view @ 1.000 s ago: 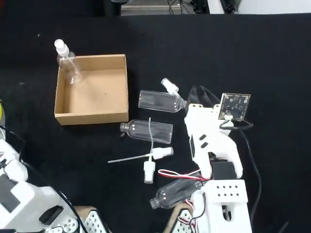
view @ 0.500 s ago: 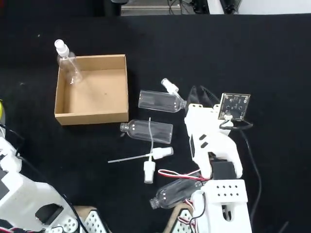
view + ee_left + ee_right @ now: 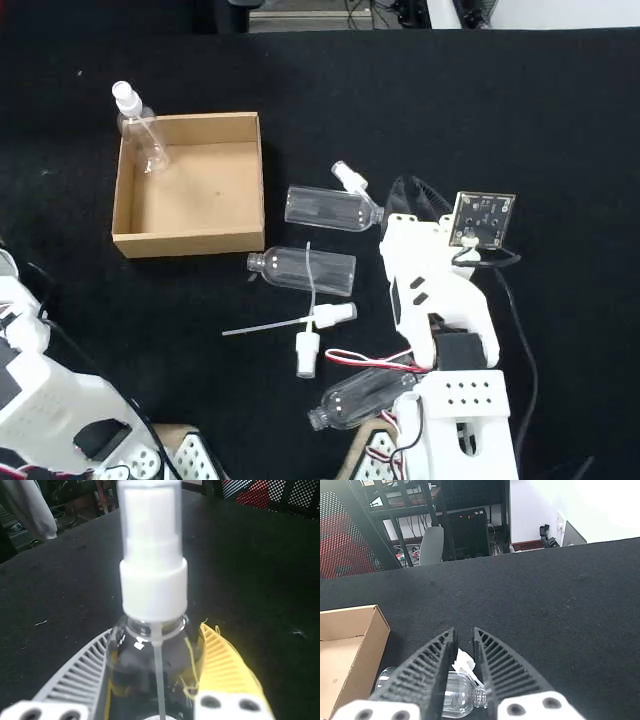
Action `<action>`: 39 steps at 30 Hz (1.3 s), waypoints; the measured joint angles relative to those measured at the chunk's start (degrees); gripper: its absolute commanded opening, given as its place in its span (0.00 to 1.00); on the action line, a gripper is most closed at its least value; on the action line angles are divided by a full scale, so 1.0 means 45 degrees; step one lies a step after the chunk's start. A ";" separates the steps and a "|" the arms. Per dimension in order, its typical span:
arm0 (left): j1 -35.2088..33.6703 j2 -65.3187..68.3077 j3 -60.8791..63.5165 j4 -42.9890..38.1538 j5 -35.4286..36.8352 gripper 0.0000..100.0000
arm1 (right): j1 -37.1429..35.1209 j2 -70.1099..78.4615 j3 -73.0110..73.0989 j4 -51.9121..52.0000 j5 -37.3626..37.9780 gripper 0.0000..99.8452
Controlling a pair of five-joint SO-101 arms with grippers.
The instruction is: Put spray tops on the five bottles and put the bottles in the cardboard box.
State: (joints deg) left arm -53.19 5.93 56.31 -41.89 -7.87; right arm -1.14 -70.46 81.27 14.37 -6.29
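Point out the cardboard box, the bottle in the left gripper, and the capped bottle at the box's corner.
cardboard box (image 3: 190, 243), high view, front wall
held bottle (image 3: 134, 652), left wrist view, shoulder
corner bottle (image 3: 147, 146), high view, clear body

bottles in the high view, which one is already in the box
The capped bottle in the cardboard box's far left corner; the other three lie on the table.

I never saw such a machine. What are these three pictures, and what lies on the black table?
Two small robot arms sit at a black table. One picture looks down from above; the other two come from cameras on the arms' wrists. The left gripper holds a bottle with its spray top on. The right gripper, slightly open, holds nothing. On the table lie three bare bottles, three loose spray tops and a cardboard box with one finished bottle inside.
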 measured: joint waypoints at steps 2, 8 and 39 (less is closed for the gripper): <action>0.0039 0.0000 0.0000 0.0000 0.0000 0.03 | 0.0000 0.0000 0.0000 0.0000 0.0000 0.04; 0.0059 -0.0488 0.1231 -0.1387 0.0000 0.03 | 0.0000 0.0000 0.0000 0.0000 0.0000 0.04; 0.6974 -1.3460 0.4611 0.5724 0.0586 0.03 | 0.0000 0.0000 0.0274 -0.0078 0.0000 0.04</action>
State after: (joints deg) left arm -21.80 -54.64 77.05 -16.13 -5.23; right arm -1.14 -70.46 82.51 14.02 -6.29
